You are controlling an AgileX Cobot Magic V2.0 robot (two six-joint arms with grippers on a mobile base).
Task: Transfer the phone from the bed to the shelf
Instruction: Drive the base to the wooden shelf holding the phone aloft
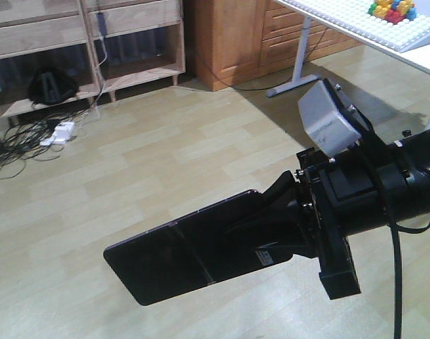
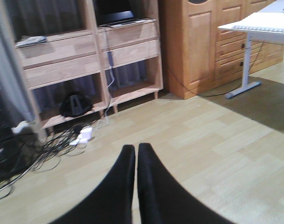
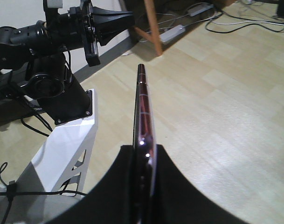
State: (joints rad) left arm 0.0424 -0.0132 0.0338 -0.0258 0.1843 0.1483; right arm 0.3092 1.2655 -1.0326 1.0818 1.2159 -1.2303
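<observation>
Phone (image 1: 174, 256) hangs over the wood floor (image 1: 165, 162), clamped in my right fingers (image 1: 275, 206) and lying broad and flat in the front view but only edge-on from the right wrist, while both wrist views show my left fingers (image 2: 123, 182) pressed together, facing the shelf (image 2: 62, 63).

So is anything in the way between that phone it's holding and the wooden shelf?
Nothing visible blocks it. The right gripper holds the phone over the floor, with the shelf standing beyond. Only cables and a white power strip lie on the floor at the shelf's foot, below the boards.
</observation>
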